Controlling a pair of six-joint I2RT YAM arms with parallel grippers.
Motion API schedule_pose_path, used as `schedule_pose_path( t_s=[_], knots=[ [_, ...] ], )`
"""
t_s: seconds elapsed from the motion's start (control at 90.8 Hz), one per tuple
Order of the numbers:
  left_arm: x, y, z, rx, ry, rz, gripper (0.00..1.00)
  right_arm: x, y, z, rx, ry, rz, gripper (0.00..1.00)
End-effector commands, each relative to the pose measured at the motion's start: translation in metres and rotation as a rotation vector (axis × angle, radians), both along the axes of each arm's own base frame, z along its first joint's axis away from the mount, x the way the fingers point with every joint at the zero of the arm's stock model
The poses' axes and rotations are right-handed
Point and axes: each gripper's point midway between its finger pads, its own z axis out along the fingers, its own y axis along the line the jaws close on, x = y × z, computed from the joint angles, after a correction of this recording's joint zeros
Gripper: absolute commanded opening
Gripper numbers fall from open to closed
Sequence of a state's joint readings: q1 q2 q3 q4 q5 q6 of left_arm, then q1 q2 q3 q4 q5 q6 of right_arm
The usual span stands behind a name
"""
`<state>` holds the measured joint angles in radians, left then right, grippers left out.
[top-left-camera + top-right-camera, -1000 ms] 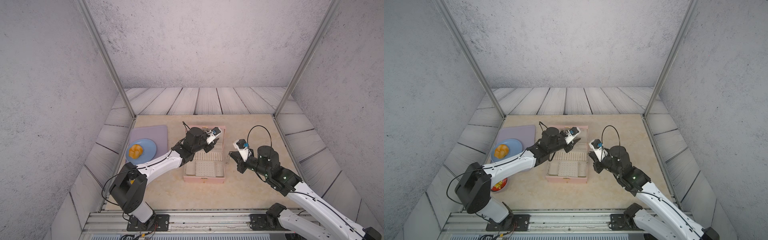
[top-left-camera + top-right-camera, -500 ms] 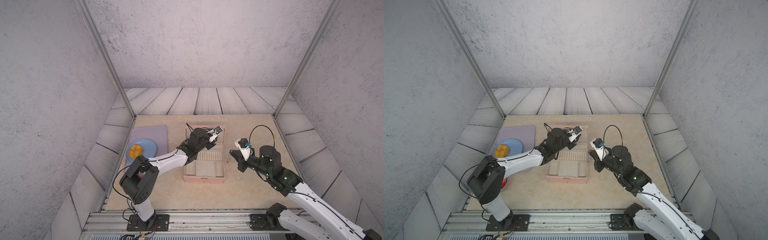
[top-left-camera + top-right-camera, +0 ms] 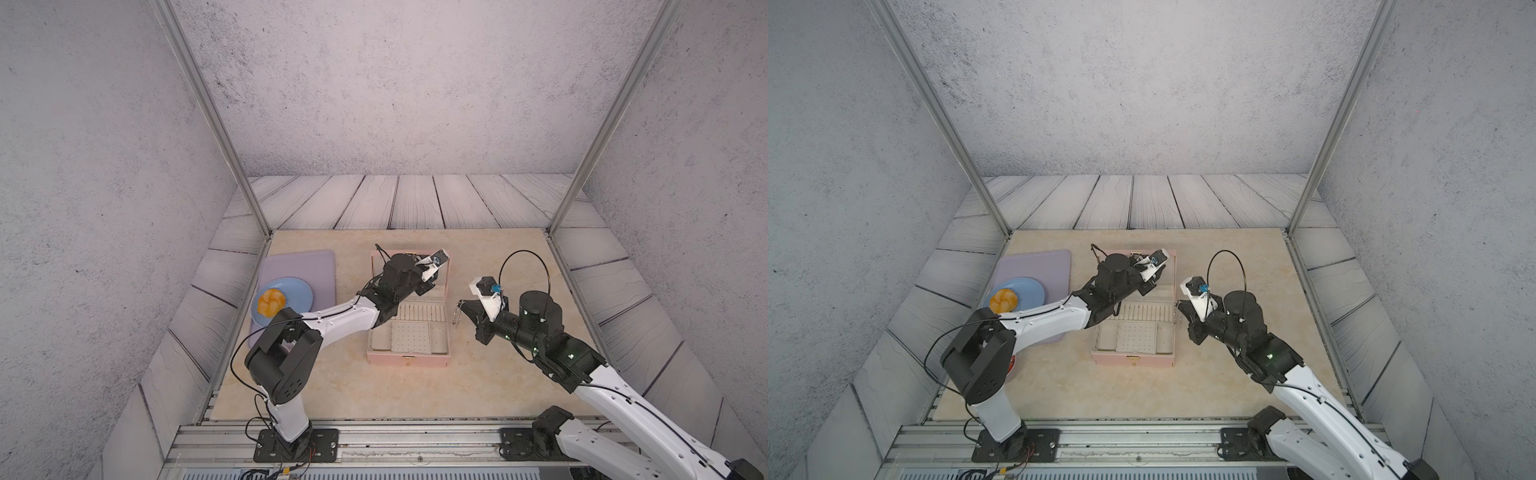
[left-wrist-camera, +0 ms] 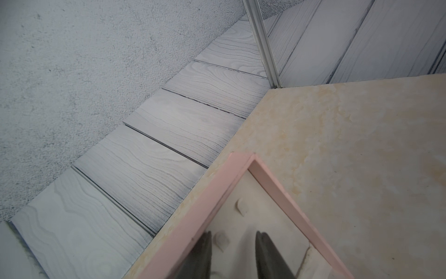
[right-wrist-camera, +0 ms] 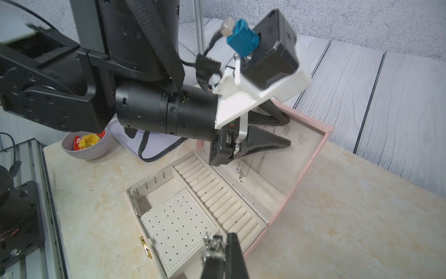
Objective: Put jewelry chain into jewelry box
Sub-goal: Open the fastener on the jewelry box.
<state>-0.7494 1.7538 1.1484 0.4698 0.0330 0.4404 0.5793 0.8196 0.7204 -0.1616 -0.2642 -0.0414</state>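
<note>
a: where's the jewelry chain (image 3: pixel 457 316)?
b: just right of ctr in a top view. it's bunched and dangling from the right gripper (image 3: pixel 462 305), jaws clamped on it. just beside the right edge of the jewelry box (image 3: pixel 407 360), not in it.
a: box?
b: ctr frame, open, lid up at back.
a: left gripper (image 4: pixel 234 233)?
b: jaws apart, nothing betw them, tips at the lid's cream lining. lilac tray (image 3: pixel 307 266) is left of box.
</note>
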Motion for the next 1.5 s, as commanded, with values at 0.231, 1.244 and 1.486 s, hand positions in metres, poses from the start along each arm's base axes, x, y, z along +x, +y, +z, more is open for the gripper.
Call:
schedule_pose_path(
  t_s=[0.231, 1.244, 1.486],
  knots=[
    [0.005, -0.006, -0.007, 0.093, -0.002, -0.026, 0.36, -0.004, 0.001, 0.002, 0.02, -0.005, 0.021, 0.0],
    [-0.031, 0.023, -0.109, 0.699, -0.032, -0.068, 0.23, -0.002, -0.003, 0.0, 0.026, -0.009, -0.002, 0.0],
    [-0.041, 0.026, -0.121, 0.744, -0.022, -0.101, 0.21, -0.001, -0.004, 0.0, 0.027, -0.007, -0.009, 0.0]
  ],
)
